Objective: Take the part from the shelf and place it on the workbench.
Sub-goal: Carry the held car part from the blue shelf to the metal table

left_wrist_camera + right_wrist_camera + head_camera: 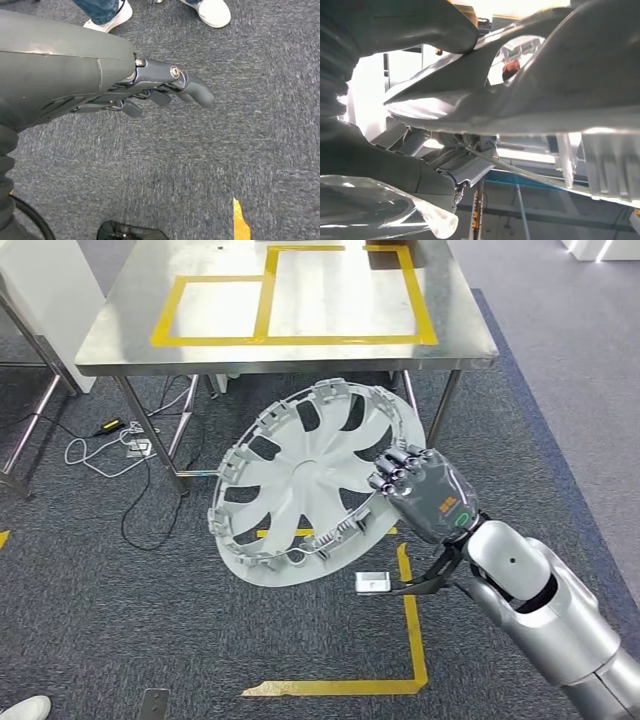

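Note:
A silver spoked wheel cover hangs in the air in front of the steel workbench, below its top. My right hand grips the cover's rim on its right side, fingers over the inner face. In the right wrist view the cover's spokes pass between the thumb and the fingers. My left hand hangs over the grey carpet with fingers stretched out and nothing in it.
Yellow tape marks two rectangles on the workbench top. Cables lie under the table beside its legs. Yellow floor tape lies below the cover. A person's white shoes stand nearby.

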